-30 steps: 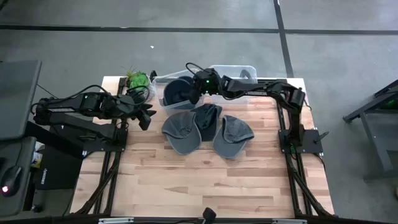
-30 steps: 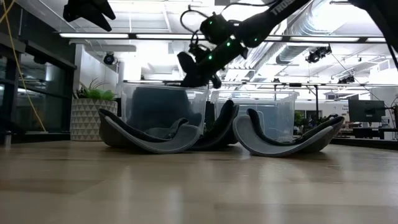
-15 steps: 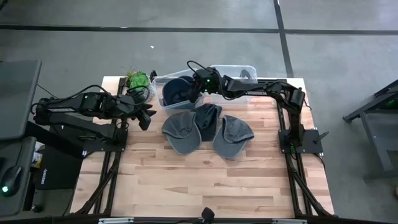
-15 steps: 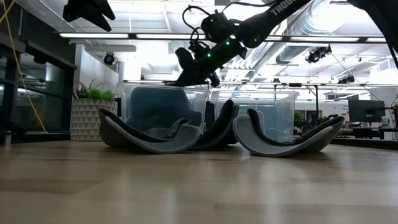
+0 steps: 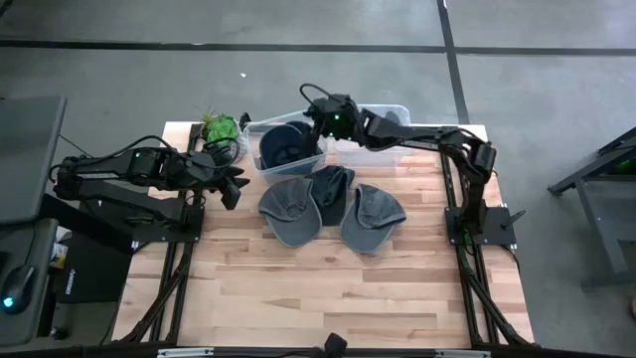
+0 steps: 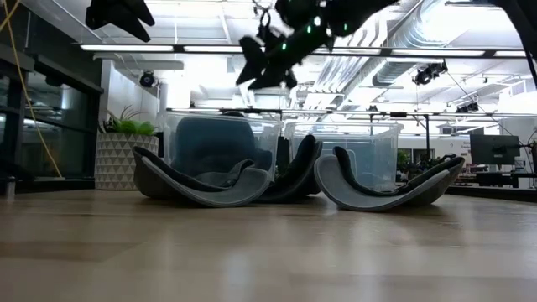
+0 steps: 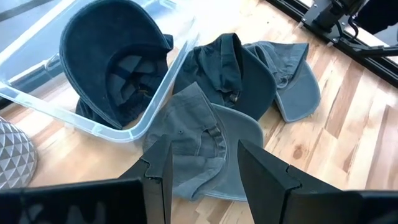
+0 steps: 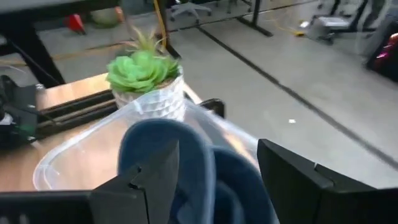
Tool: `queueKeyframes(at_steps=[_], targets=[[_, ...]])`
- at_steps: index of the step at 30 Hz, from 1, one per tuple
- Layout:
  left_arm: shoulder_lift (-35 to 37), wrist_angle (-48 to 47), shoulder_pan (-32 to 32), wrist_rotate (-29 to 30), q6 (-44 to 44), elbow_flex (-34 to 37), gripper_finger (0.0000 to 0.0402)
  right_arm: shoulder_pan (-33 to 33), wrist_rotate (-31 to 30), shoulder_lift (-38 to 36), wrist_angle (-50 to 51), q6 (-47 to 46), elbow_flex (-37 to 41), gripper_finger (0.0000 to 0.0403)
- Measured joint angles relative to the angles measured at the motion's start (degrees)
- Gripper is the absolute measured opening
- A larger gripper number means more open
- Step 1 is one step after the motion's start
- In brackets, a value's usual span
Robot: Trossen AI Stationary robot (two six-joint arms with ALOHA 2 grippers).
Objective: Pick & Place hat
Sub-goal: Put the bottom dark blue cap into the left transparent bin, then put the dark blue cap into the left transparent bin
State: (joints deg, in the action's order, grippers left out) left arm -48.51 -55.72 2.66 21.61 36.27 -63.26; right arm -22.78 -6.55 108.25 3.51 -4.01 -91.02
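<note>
A dark blue hat (image 5: 283, 149) lies in the clear bin (image 5: 253, 129) at the far middle of the table, its crown leaning on the bin's wall (image 7: 112, 62). My right gripper (image 5: 320, 124) hangs open above that bin, well over its rim in the low view (image 6: 267, 67), touching nothing. Three more hats lie on the table in front of the bin: a grey one (image 5: 288, 211), a dark one (image 5: 333, 187) and another grey one (image 5: 373, 217). My left gripper (image 5: 236, 186) stands open and holds nothing, raised at the left of the hats.
A second clear bin (image 5: 393, 111) stands to the right of the first. A potted green plant (image 5: 219, 127) sits at the far left corner beside the bins. Bare wood stretches along the table's near half (image 5: 328, 288).
My right gripper has opened over the bin, let go of the dark blue hat and risen well above the rim, drifting a little toward the far edge. The hat stays in the bin.
</note>
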Motion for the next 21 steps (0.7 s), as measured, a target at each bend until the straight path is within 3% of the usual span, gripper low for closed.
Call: queueKeyframes(at_steps=[12,21], targets=[[0.02,0.74,0.0,0.7,-4.64,0.02,0.0128,2.4,-1.88,-2.04,43.18,-3.36,-23.49,0.0211],[0.52,18.6,0.0,-4.7,-9.53,11.19,0.0128,5.32,-2.5,-4.54,62.6,-17.04,-22.5,0.0209]])
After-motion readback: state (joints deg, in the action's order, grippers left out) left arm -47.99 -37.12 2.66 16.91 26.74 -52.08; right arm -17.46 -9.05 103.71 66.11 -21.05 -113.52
